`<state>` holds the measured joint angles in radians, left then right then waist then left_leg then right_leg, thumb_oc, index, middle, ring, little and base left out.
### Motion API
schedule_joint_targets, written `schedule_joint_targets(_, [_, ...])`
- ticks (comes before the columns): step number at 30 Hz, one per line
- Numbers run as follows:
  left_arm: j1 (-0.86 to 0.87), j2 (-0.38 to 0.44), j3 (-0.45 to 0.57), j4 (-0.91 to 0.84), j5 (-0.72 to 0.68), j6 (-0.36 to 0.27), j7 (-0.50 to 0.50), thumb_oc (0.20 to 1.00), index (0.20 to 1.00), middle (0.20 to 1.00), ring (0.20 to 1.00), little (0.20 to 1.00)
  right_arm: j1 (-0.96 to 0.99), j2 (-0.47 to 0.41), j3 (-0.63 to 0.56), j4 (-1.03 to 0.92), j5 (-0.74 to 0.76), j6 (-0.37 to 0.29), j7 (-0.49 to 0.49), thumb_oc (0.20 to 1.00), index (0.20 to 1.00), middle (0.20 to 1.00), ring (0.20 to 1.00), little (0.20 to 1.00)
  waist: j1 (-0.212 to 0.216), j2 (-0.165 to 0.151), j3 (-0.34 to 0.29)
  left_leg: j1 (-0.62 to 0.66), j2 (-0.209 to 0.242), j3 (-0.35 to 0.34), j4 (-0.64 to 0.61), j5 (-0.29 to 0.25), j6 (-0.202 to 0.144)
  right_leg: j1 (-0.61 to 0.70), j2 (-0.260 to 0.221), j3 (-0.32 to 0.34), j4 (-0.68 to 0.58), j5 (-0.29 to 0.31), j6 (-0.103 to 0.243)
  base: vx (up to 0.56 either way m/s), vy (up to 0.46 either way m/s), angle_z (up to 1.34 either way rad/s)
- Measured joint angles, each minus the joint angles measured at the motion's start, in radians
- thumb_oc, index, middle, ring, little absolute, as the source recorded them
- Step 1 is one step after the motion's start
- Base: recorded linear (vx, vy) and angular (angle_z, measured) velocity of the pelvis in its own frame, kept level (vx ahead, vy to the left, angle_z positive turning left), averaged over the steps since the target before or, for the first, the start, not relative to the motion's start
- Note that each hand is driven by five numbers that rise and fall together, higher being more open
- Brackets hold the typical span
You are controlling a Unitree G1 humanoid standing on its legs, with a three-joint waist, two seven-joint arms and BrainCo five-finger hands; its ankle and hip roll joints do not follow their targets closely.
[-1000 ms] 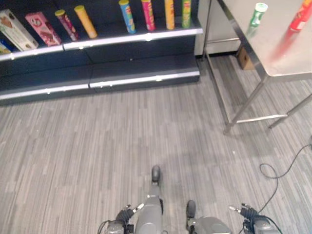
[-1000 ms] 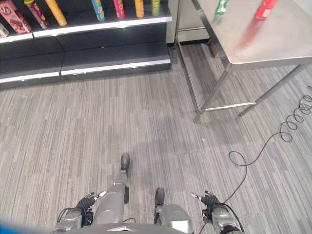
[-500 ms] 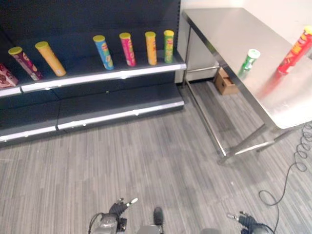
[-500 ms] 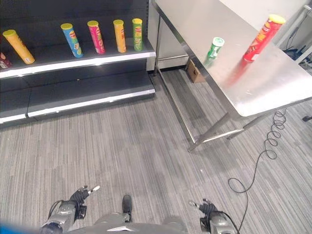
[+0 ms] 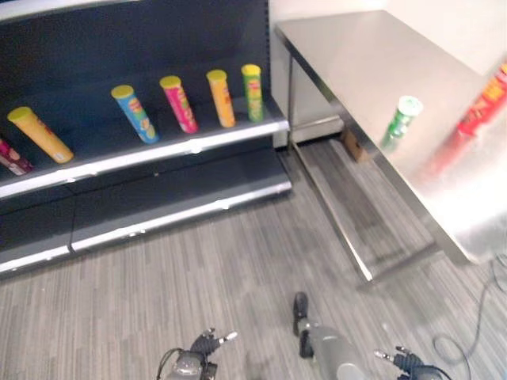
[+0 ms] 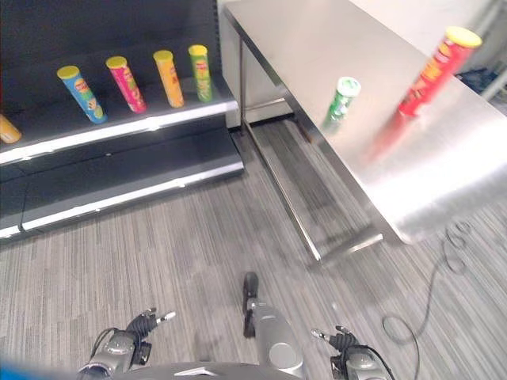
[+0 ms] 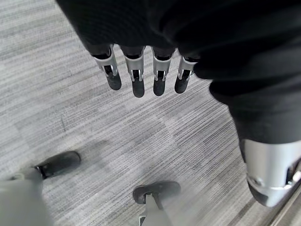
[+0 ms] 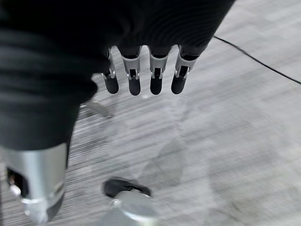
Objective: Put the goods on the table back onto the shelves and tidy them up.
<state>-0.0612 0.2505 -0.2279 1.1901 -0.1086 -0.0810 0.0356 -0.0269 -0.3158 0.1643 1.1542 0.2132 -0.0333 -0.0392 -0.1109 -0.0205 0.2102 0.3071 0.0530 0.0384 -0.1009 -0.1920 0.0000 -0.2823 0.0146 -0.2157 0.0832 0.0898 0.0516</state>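
Note:
On the steel table (image 6: 317, 47) at the right stand a small green can (image 6: 342, 99) and a tall red can (image 6: 432, 67). The dark shelf (image 6: 119, 131) at the back left holds a row of upright cans: blue (image 6: 81, 93), pink (image 6: 127, 83), orange (image 6: 169, 77) and green (image 6: 200, 71). A yellow can (image 5: 40, 134) leans further left. My left hand (image 6: 131, 344) and right hand (image 6: 348, 360) hang low at the bottom edge, far from the table. In the wrist views the left hand's fingers (image 7: 137, 80) and the right hand's fingers (image 8: 141, 75) are straight over the floor and hold nothing.
A lower shelf board (image 6: 127, 178) runs under the row of cans. The table's leg frame (image 6: 313, 253) reaches the grey striped floor between me and the table. A cardboard box (image 5: 352, 145) sits under the table's far end.
The whole picture has shifted: the camera has moved, so the table looms larger and the shelf cans sit further left. Both hands stay low and hold nothing.

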Motion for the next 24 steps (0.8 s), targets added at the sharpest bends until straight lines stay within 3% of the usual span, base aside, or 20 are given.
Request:
schedule_joint_targets(1, [-0.019,-0.002,0.0,0.001,0.007,-0.002,0.0,1.0,1.0,1.0,1.0,1.0,-0.006,-0.006,-0.001,0.003,0.0,0.0,0.001,1.0,1.0,1.0,1.0,1.0,0.003,0.013,-0.001,-0.004,0.013,-0.022,0.005,0.006,-0.006,0.08,0.032,-0.005,-0.058,0.008,-0.012,0.41,-0.209,0.78])
schedule_joint_targets(3, [-0.026,0.0,-0.002,-0.02,0.007,-0.004,-0.001,1.0,1.0,1.0,1.0,1.0,-0.017,-0.023,-0.002,0.002,0.0,-0.002,0.002,1.0,1.0,1.0,1.0,1.0,0.004,0.02,-0.003,-0.041,0.011,-0.004,0.041,0.012,-0.014,0.145,0.056,-0.045,-0.097,-0.013,-0.027,0.32,-0.182,0.5])
schedule_joint_targets(4, [-0.025,0.005,-0.002,-0.022,0.007,-0.004,-0.001,1.0,1.0,1.0,1.0,1.0,-0.04,-0.024,-0.002,0.002,0.0,-0.001,0.003,1.0,1.0,1.0,1.0,1.0,0.021,0.036,-0.009,-0.067,0.053,0.016,0.101,-0.002,-0.025,0.163,0.068,-0.104,-0.078,-0.04,-0.042,0.22,-0.143,0.17])
schedule_joint_targets(5, [-0.025,0.011,-0.016,-0.034,0.007,-0.003,-0.002,1.0,1.0,1.0,1.0,1.0,-0.044,-0.035,-0.012,-0.002,0.0,-0.002,0.005,1.0,1.0,1.0,1.0,1.0,0.024,0.052,-0.015,-0.087,0.066,-0.007,0.163,-0.047,-0.076,0.108,0.061,-0.109,0.075,-0.103,-0.103,0.2,-0.141,0.2])
schedule_joint_targets(6, [-0.028,0.027,-0.018,-0.044,0.007,-0.003,-0.005,1.0,1.0,1.0,1.0,1.0,-0.043,-0.033,-0.023,-0.001,0.0,-0.002,0.004,1.0,1.0,1.0,1.0,1.0,0.02,0.011,-0.007,-0.122,0.044,0.0,0.267,-0.066,-0.094,0.118,0.032,-0.098,0.099,-0.147,-0.12,0.13,-0.101,0.31])
schedule_joint_targets(7, [-0.024,0.029,0.001,-0.043,0.006,-0.002,-0.005,1.0,1.0,1.0,1.0,1.0,-0.041,-0.031,-0.029,-0.004,0.001,-0.001,0.004,1.0,1.0,1.0,1.0,1.0,0.025,-0.002,-0.005,-0.185,0.044,0.008,0.413,-0.062,-0.116,0.158,0.037,-0.084,0.057,-0.148,-0.129,0.15,-0.14,0.28])
schedule_joint_targets(9, [0.005,0.028,0.008,-0.042,0.005,-0.002,-0.005,1.0,1.0,1.0,1.0,1.0,-0.027,-0.04,-0.017,-0.004,0.001,-0.005,0.004,1.0,1.0,1.0,1.0,1.0,0.044,-0.024,-0.007,-0.288,0.044,-0.001,0.659,-0.043,-0.15,0.233,0.038,-0.051,-0.032,-0.108,-0.117,0.16,-0.155,-0.17])
schedule_joint_targets(10, [0.038,0.016,0.011,-0.045,0.004,0.002,-0.004,1.0,1.0,1.0,1.0,1.0,-0.029,-0.054,-0.013,-0.017,0.001,-0.013,0.002,1.0,1.0,1.0,1.0,1.0,0.037,-0.022,-0.002,-0.394,0.035,-0.023,0.867,0.066,-0.162,0.272,0.048,-0.052,-0.071,-0.128,-0.13,0.09,-0.076,-0.34])
schedule_joint_targets(11, [0.04,0.009,0.011,-0.045,0.003,0.003,-0.002,1.0,1.0,1.0,1.0,1.0,-0.031,-0.058,-0.007,-0.016,0.001,-0.015,0.001,1.0,1.0,1.0,1.0,1.0,0.036,-0.019,0.001,-0.45,0.034,-0.024,0.977,0.111,-0.167,0.286,0.048,-0.05,-0.084,-0.128,-0.131,0.19,-0.032,-0.41])
schedule_joint_targets(12, [0.047,0.023,0.018,-0.039,0.002,0.005,-0.002,1.0,1.0,1.0,1.0,1.0,-0.023,-0.037,0.01,-0.001,0.001,-0.009,0.001,1.0,1.0,1.0,1.0,1.0,0.04,-0.046,0.009,-0.49,0.049,0.044,0.967,0.111,-0.165,0.324,0.035,-0.03,-0.107,-0.1,-0.12,0.21,0.033,-0.31])
schedule_joint_targets(14, [0.049,0.032,0.023,-0.037,0.001,0.005,0.001,1.0,1.0,1.0,1.0,1.0,-0.017,-0.013,0.013,0.004,0.001,0.0,-0.001,1.0,1.0,1.0,1.0,1.0,0.036,-0.048,0.013,-0.501,0.088,0.104,0.818,0.112,-0.163,0.364,0.044,-0.003,-0.154,-0.101,-0.124,0.24,0.08,-0.34])
schedule_joint_targets(16, [0.048,0.037,0.03,-0.038,0.002,0.005,0.0,1.0,1.0,1.0,1.0,1.0,-0.007,0.001,0.025,0.002,0.0,0.0,0.0,1.0,1.0,1.0,1.0,1.0,0.035,-0.066,0.027,-0.477,0.126,0.126,0.475,0.138,-0.156,0.394,0.051,0.027,-0.181,-0.089,-0.113,0.17,0.109,-0.5])
schedule_joint_targets(17, [0.048,0.037,0.03,-0.038,0.001,0.005,0.0,1.0,1.0,1.0,1.0,1.0,-0.006,0.0,0.034,0.006,0.0,0.0,-0.001,1.0,1.0,1.0,1.0,1.0,0.033,-0.056,0.024,-0.464,0.13,0.106,0.335,0.161,-0.158,0.394,0.059,0.037,-0.181,-0.085,-0.118,0.23,0.142,-0.65])
schedule_joint_targets(18, [0.039,0.034,0.028,-0.039,0.001,0.005,0.0,1.0,1.0,1.0,1.0,1.0,0.002,-0.003,0.044,0.011,-0.008,0.0,-0.002,1.0,1.0,1.0,1.0,1.0,0.029,-0.035,0.029,-0.464,0.137,0.026,0.162,0.194,-0.161,0.412,0.079,0.074,-0.181,-0.086,-0.12,0.32,0.185,-0.75])
schedule_joint_targets(19, [0.04,0.033,0.029,-0.037,0.001,0.005,0.0,1.0,1.0,1.0,1.0,1.0,0.002,-0.002,0.044,0.02,-0.016,0.0,-0.002,1.0,1.0,1.0,1.0,1.0,0.037,-0.03,0.026,-0.447,0.129,-0.042,0.064,0.217,-0.163,0.417,0.084,0.097,-0.181,-0.096,-0.106,0.26,0.133,-0.88])
schedule_joint_targets(22, [0.012,0.027,0.029,-0.024,0.001,0.003,0.0,1.0,1.0,1.0,1.0,1.0,-0.006,-0.015,0.042,0.054,-0.019,0.0,-0.006,1.0,1.0,1.0,1.0,1.0,0.032,-0.016,0.029,-0.472,0.1,-0.166,0.002,0.285,-0.181,0.46,0.104,0.135,-0.181,-0.126,-0.099,0.19,0.155,-0.51])
schedule_joint_targets(24, [-0.01,0.025,0.026,-0.02,0.001,0.002,0.0,1.0,1.0,1.0,1.0,1.0,0.009,-0.025,0.041,0.062,-0.02,0.002,-0.006,1.0,1.0,1.0,1.0,1.0,0.03,-0.015,0.029,-0.471,0.092,-0.161,0.01,0.292,-0.179,0.482,0.109,0.16,-0.181,-0.128,-0.106,0.18,0.221,-0.37])
